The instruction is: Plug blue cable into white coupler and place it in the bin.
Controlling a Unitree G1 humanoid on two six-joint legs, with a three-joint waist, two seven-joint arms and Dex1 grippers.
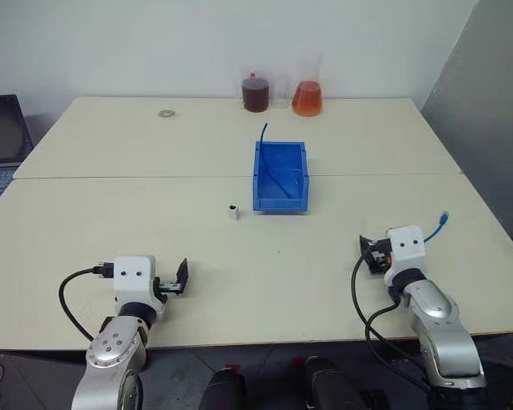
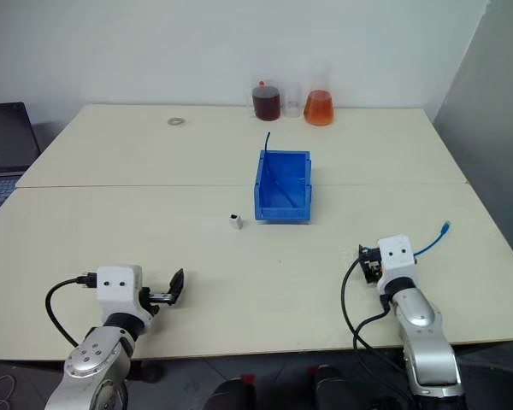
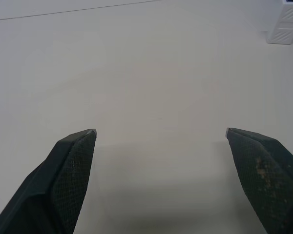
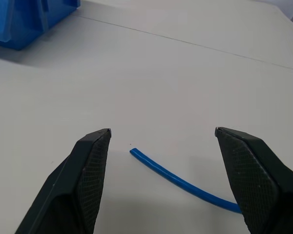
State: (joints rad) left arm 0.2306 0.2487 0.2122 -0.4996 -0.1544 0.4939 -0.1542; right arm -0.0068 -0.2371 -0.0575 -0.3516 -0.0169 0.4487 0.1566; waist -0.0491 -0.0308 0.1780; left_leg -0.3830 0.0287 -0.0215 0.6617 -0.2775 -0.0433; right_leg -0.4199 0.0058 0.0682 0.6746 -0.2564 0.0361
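The blue cable [image 4: 183,182] is seen lying flat on the tabletop [image 1: 111,213] near its right edge, a thin light-blue strand whose small plug [image 1: 445,217] points toward the far right corner, while its cut end sits between the fingers of the right gripper [image 4: 161,134], which are spread wide and holding nothing. No contact with the cable can be made out; the fingers are judged to stand just above or beside it. The left gripper [image 3: 161,132] is held low over bare tabletop near the front left, its fingers also spread wide and empty. The white coupler [image 1: 232,211] stands alone near the middle of the tabletop, just beside the front left corner of the bin [image 1: 280,178], apart from it. A shorter dark-blue cable [image 1: 265,149] is seen poking out over the bin's far rim. The light-blue cable is judged to be very light and limp, likely to sag and swing if taken far from its tip, so a hold just behind the plug is advised, keeping the plug steady for insertion. The coupler is judged tiny, light, hard and smooth, easily tipped or pushed along the tabletop; it is best pinched across its flat sides, with the socket opening left clear.
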